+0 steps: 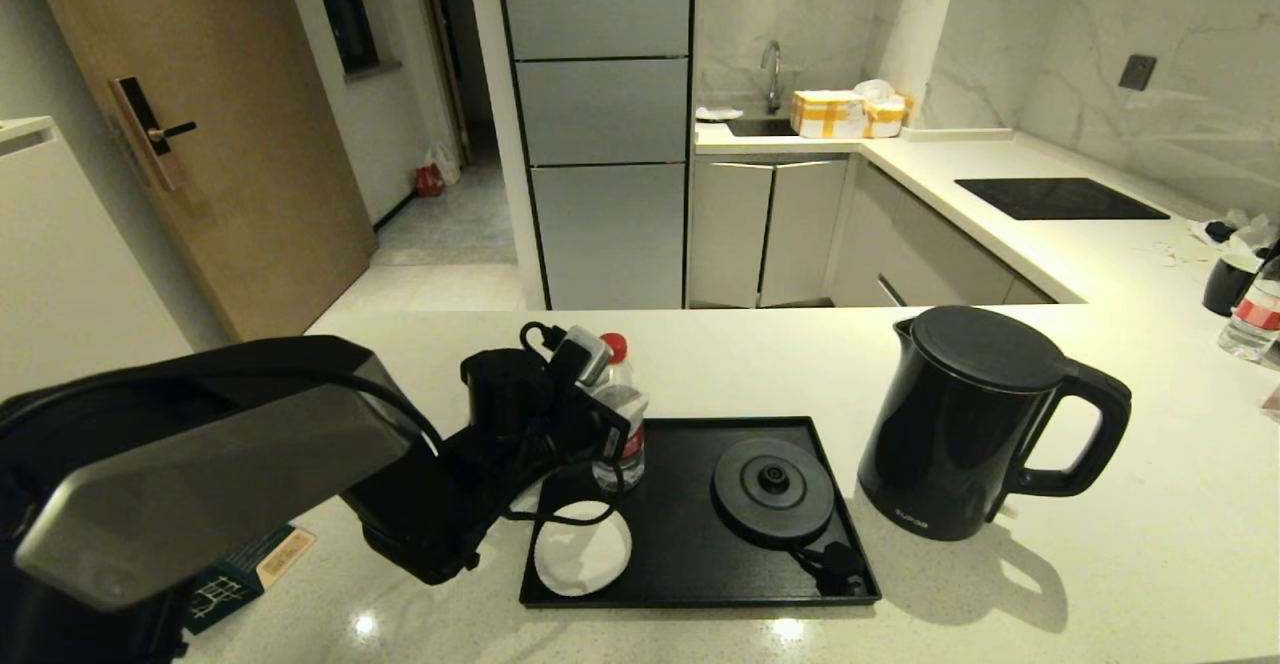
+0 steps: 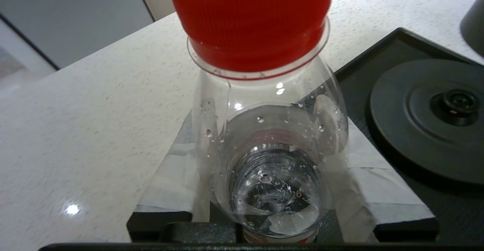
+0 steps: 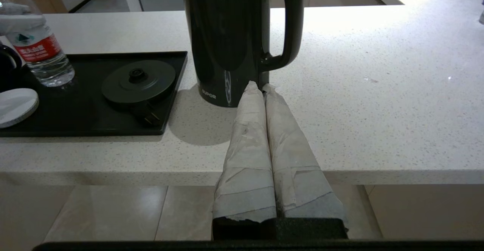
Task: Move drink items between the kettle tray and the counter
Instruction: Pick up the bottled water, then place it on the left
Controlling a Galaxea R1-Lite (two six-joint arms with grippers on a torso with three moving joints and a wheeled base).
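A clear bottle (image 1: 620, 414) with a red cap (image 2: 251, 20) stands upright at the back left of the black kettle tray (image 1: 690, 564). My left gripper (image 1: 615, 394) reaches in from the left, its taped fingers (image 2: 172, 175) pressed against both sides of the bottle's upper body. The black kettle (image 1: 960, 424) stands on the counter (image 1: 1100, 544) just right of the tray. My right gripper (image 3: 261, 86) is shut and empty, held high out past the counter's front edge.
On the tray lie the round kettle base disc (image 1: 772, 489) with its plug and a white round disc (image 1: 582, 549). Far right on the counter stand a black mug (image 1: 1230, 284) and a second bottle (image 1: 1255, 319). A hob panel (image 1: 1060, 199) lies behind.
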